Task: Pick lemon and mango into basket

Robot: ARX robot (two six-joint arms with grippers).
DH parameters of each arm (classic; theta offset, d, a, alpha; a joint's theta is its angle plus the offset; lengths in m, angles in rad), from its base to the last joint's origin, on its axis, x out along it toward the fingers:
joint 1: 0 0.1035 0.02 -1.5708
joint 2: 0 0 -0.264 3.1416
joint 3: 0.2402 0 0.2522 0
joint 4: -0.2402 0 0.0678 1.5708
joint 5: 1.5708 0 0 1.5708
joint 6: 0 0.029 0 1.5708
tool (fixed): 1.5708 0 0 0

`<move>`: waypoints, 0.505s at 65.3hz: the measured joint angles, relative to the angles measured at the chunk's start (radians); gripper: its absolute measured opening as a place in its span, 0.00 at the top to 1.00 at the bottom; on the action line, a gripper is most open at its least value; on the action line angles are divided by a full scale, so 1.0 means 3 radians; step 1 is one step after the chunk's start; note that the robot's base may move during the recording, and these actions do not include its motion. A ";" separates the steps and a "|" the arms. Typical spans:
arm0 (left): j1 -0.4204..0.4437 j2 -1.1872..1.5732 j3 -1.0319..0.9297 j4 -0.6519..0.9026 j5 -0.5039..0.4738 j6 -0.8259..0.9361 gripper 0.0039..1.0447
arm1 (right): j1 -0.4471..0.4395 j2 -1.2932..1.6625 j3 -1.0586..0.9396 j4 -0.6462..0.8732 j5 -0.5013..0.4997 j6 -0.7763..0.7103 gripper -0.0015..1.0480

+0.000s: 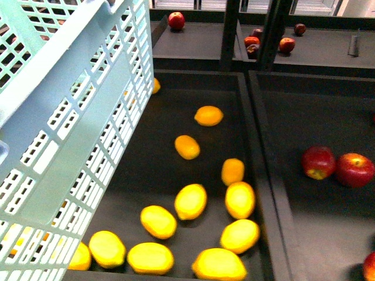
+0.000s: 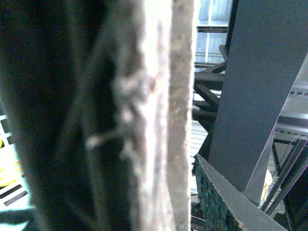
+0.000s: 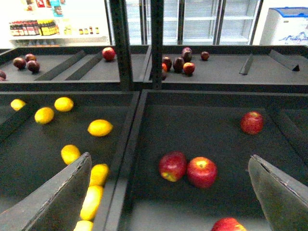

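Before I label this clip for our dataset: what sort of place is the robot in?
Most likely a supermarket produce section, or a mock-up of one: dark bins of loose yellow fruit and red apples, glass-door fridges and a shelf of bottles behind, and a shopping basket close by.

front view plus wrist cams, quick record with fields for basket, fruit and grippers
basket: light aqua, slotted, tilted, filling the left side
yellow fruit: about a dozen, loose in the left bin
red apples: two side by side in the right bin
right gripper: open, empty, over the apple bin
left wrist view: blurred close-up, grip unclear
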 joint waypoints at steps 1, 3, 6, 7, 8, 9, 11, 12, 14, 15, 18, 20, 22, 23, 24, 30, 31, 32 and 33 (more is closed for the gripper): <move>0.0000 0.0000 0.0000 0.0001 0.0000 0.0000 0.76 | -0.0001 0.0000 0.0000 0.0001 0.0006 0.0000 0.08; 0.0000 -0.0001 0.0000 0.0000 0.0000 0.0000 0.76 | 0.0000 0.0000 0.0000 0.0000 -0.0009 0.0000 0.08; 0.0000 -0.0001 0.0000 0.0001 -0.0003 0.0001 0.76 | -0.0001 0.0000 0.0000 0.0000 -0.0001 0.0000 0.08; 0.0000 -0.0001 0.0000 0.0000 -0.0004 0.0001 0.76 | -0.0001 0.0000 0.0000 0.0000 -0.0003 0.0001 0.08; 0.0000 -0.0001 0.0000 0.0000 -0.0003 0.0003 0.76 | 0.0000 -0.0001 0.0000 0.0000 0.0005 -0.0001 0.08; 0.0000 -0.0001 0.0000 0.0000 -0.0001 0.0003 0.76 | 0.0000 -0.0001 0.0000 0.0000 0.0003 -0.0001 0.08; 0.0000 -0.0001 0.0000 0.0001 0.0000 0.0003 0.76 | 0.0000 -0.0001 0.0000 0.0000 0.0003 0.0000 0.08; 0.0000 -0.0001 0.0000 0.0001 0.0000 0.0003 0.76 | -0.0001 -0.0001 0.0000 0.0000 -0.0003 -0.0001 0.08; 0.0000 0.0000 0.0000 0.0000 0.0000 0.0000 0.76 | 0.0000 0.0001 0.0000 0.0000 0.0000 0.0001 0.08; 0.0000 0.0001 0.0000 0.0000 -0.0001 0.0001 0.76 | 0.0000 0.0001 0.0000 0.0000 -0.0001 -0.0001 0.08; 0.0000 0.0003 0.0000 0.0000 -0.0001 0.0001 0.76 | 0.0000 -0.0004 0.0000 0.0003 -0.0001 -0.0001 0.08; 0.0000 -0.0001 0.0000 0.0000 0.0000 0.0001 0.76 | 0.0000 -0.0003 0.0000 0.0001 0.0003 0.0001 0.08; 0.0000 -0.0001 0.0000 0.0000 -0.0001 0.0001 0.76 | -0.0001 -0.0001 0.0000 0.0000 -0.0003 -0.0001 0.08; 0.0000 -0.0001 0.0000 0.0000 -0.0004 0.0001 0.76 | 0.0000 -0.0001 0.0000 0.0000 0.0000 0.0001 0.08; 0.0000 -0.0001 0.0000 0.0000 -0.0004 0.0001 0.76 | 0.0000 -0.0001 0.0000 0.0000 0.0009 0.0000 0.08; 0.0000 0.0000 0.0000 0.0000 0.0004 0.0004 0.76 | 0.0000 -0.0003 0.0000 0.0000 0.0000 0.0000 0.08; 0.0000 -0.0001 0.0000 0.0001 0.0009 0.0003 0.76 | 0.0000 -0.0003 0.0000 0.0000 0.0000 -0.0001 0.08; 0.0000 -0.0003 0.0000 0.0001 0.0010 0.0000 0.76 | 0.0000 -0.0004 0.0000 0.0000 -0.0001 -0.0001 0.08; 0.0000 -0.0003 0.0000 0.0000 0.0011 -0.0001 0.76 | 0.0000 -0.0001 0.0000 0.0000 0.0000 0.0000 0.08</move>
